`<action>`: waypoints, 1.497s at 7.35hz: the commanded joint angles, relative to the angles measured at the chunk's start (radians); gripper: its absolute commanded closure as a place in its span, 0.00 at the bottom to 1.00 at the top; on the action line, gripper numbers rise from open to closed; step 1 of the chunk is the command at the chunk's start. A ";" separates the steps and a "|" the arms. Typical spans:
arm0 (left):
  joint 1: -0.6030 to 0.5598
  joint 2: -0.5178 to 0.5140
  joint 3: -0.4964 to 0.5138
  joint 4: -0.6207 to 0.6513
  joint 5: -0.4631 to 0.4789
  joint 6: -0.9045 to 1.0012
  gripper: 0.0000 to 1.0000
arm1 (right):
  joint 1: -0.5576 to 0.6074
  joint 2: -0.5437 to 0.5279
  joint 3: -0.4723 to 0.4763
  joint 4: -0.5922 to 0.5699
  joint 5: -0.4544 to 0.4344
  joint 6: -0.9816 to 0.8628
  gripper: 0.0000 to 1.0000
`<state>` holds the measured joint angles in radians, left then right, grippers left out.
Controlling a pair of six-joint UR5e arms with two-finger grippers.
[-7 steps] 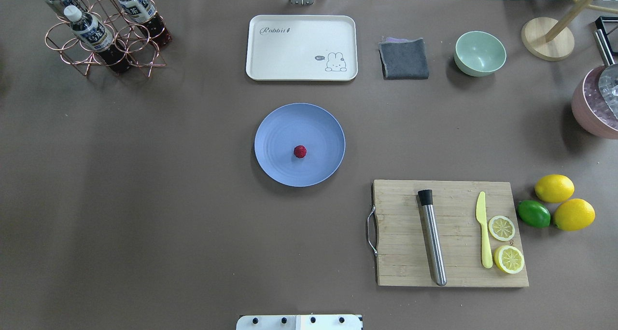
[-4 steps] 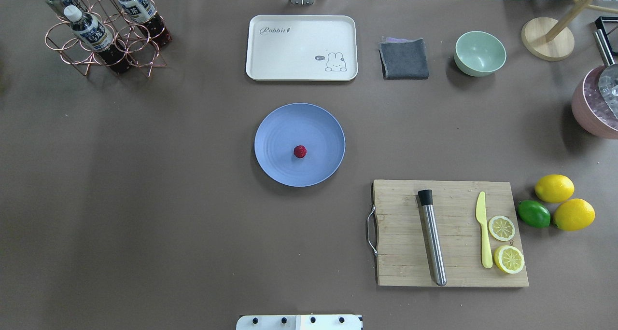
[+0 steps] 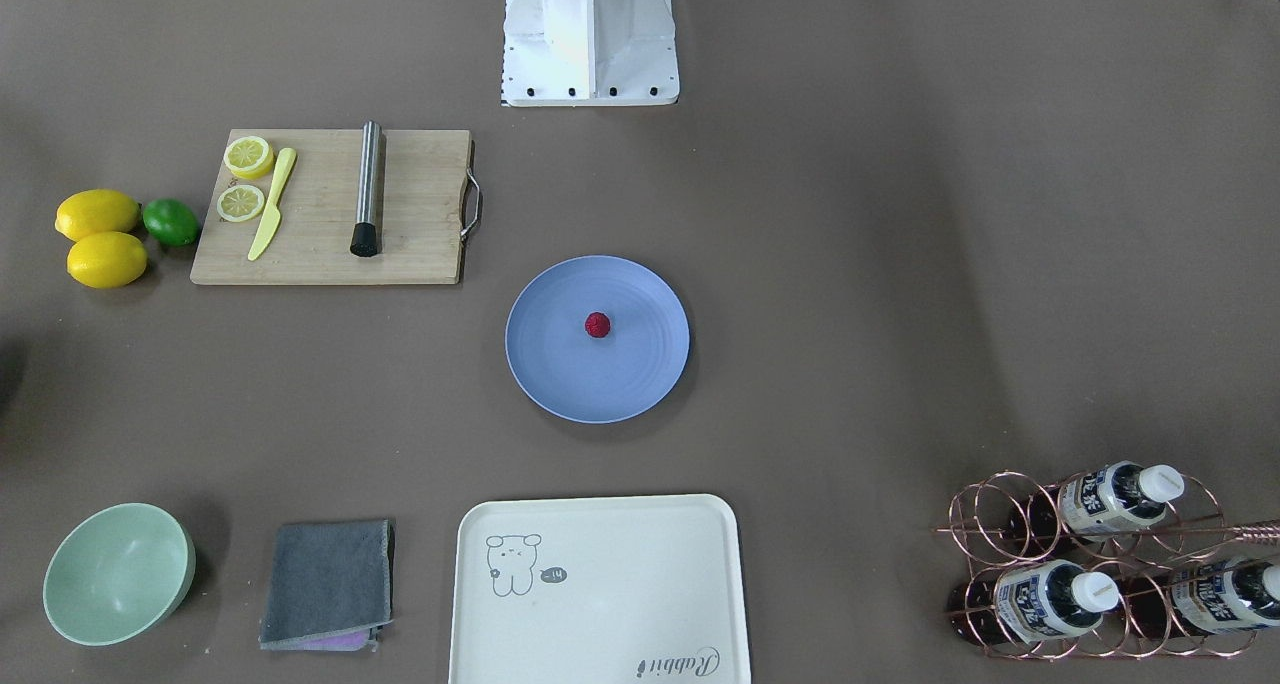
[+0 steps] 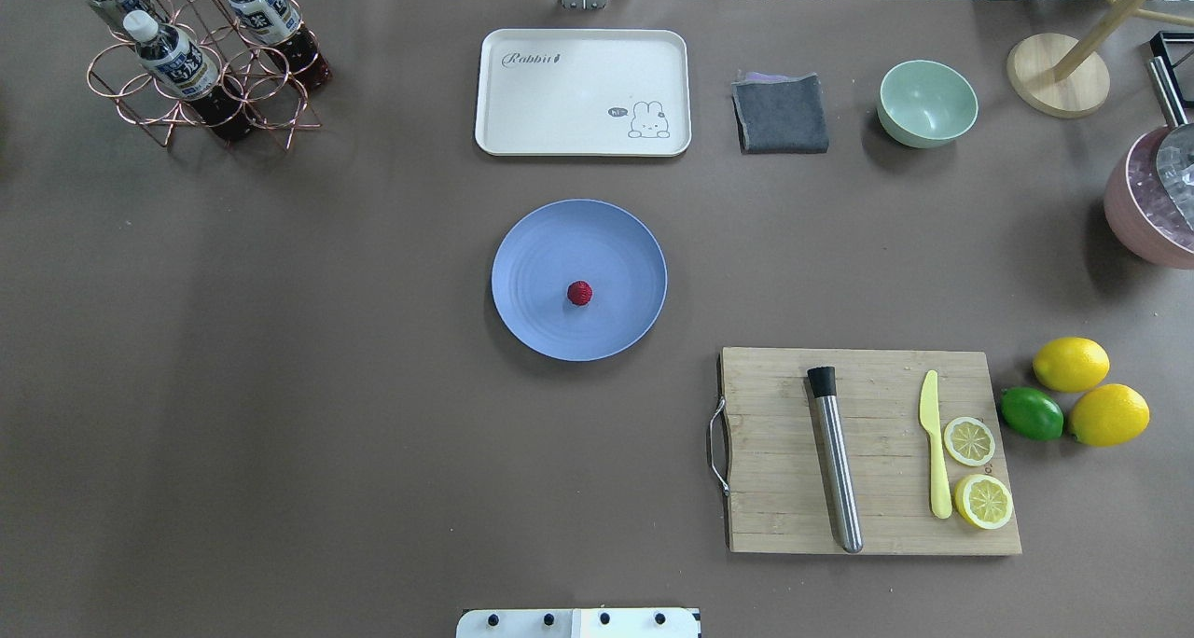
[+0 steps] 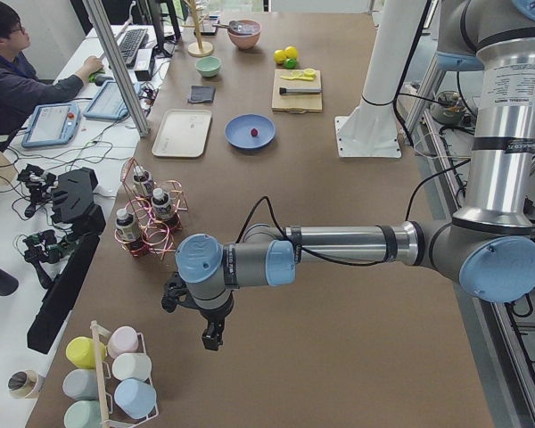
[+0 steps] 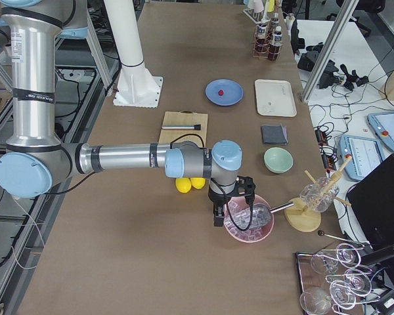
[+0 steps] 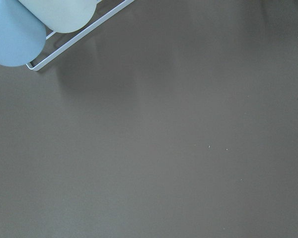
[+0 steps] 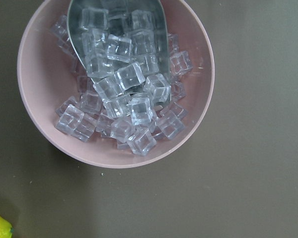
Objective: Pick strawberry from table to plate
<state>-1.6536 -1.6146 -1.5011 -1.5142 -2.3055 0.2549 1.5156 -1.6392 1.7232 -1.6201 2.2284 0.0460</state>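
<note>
The small dark-red strawberry point(image 4: 579, 293) point(image 3: 597, 324) lies near the middle of the round periwinkle-blue plate point(image 4: 611, 242) point(image 3: 555, 369), which rests on the grey-brown table point(image 4: 326, 405). Neither arm shows in the overhead or front-facing views. My left gripper point(image 5: 211, 337) hangs over the table's far left end, well away from the plate, and only the exterior left view shows it. My right gripper point(image 6: 218, 214) hovers by a pink bowl of ice at the right end, seen only in the exterior right view. I cannot tell whether either gripper is open or shut.
A cream tray point(image 4: 583, 92), grey cloth point(image 4: 781, 113) and mint bowl point(image 4: 927, 103) line the far edge. The cutting board point(image 4: 872, 451) carries a muddler, knife and lemon slices, with lemons point(image 4: 1071, 364) beside it. A bottle rack point(image 4: 201, 64) stands far left. The ice bowl point(image 8: 114, 84) lies under the right wrist.
</note>
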 commanded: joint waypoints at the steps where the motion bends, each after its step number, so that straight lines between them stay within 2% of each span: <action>1: -0.002 0.007 0.005 -0.001 0.000 0.003 0.02 | 0.000 -0.001 0.004 0.000 0.000 0.000 0.00; 11: -0.002 0.016 -0.004 -0.001 -0.002 0.007 0.02 | 0.000 0.001 0.009 0.000 0.017 0.000 0.00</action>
<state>-1.6550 -1.5994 -1.5038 -1.5156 -2.3070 0.2627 1.5156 -1.6391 1.7318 -1.6199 2.2457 0.0460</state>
